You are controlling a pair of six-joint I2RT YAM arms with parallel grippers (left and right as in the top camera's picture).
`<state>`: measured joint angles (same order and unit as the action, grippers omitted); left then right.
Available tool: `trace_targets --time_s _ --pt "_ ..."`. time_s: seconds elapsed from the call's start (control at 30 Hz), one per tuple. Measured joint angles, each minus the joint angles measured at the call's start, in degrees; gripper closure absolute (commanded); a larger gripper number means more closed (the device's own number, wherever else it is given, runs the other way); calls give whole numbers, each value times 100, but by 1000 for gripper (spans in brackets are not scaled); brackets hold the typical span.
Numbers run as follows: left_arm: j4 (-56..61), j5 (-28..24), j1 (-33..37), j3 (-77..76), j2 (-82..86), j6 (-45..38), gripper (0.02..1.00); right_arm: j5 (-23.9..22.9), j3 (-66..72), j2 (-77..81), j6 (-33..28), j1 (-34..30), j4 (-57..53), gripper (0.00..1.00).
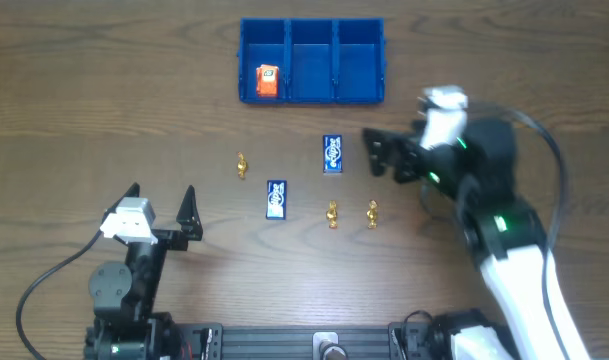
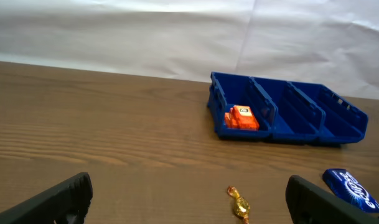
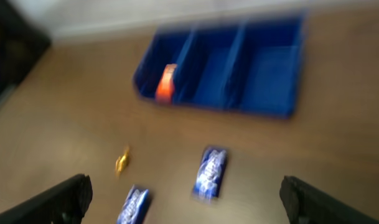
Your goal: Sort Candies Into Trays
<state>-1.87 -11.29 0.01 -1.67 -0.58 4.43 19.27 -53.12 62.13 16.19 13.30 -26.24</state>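
Note:
A blue tray (image 1: 312, 97) with three compartments stands at the back of the table. Two orange candies lie in its left compartment. Two blue candies (image 1: 332, 154) (image 1: 277, 200) and three gold candies (image 1: 242, 165) (image 1: 332, 214) (image 1: 372, 213) lie loose on the wood in front of it. My right gripper (image 1: 377, 152) is open, just right of the farther blue candy (image 3: 210, 172), with the tray (image 3: 257, 109) beyond it. My left gripper (image 1: 162, 200) is open and empty at the front left, facing the tray (image 2: 301, 134) and a gold candy (image 2: 240, 204).
The brown wooden table has bare room left of the tray and along the far right. The tray's middle and right compartments hold nothing. A white backdrop (image 2: 177, 37) rises behind the table's far edge.

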Motion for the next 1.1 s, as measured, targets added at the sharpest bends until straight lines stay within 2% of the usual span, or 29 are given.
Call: trace_targets --time_s 0.07,0.23,0.5,0.63,0.87,0.93,1.0,1.1 --pt "-4 2 0 0 -2 0 20 -164 -841 909 127 560 -713 3" --pt "0 0 0 0 -2 0 20 -573 -2103 2588 557 1829 -1637 3" --pt "0 2 0 0 0 0 20 -1554 -2736 4323 1864 3390 -2162 3" --pt "0 0 0 0 0 0 20 -1888 -2968 4964 2378 3644 -2197 3" --pt "0 2 0 0 0 0 20 -2138 -3016 5532 2944 3665 -2094 7" --pt "0 2 0 0 0 0 23 -2168 -3018 5637 3038 3665 -2063 45" --pt "0 2 0 0 0 0 20 -2203 -3018 5707 3141 3665 -2063 148" --pt "0 2 0 0 0 0 23 -2269 -3018 5711 3261 3665 -2061 209"
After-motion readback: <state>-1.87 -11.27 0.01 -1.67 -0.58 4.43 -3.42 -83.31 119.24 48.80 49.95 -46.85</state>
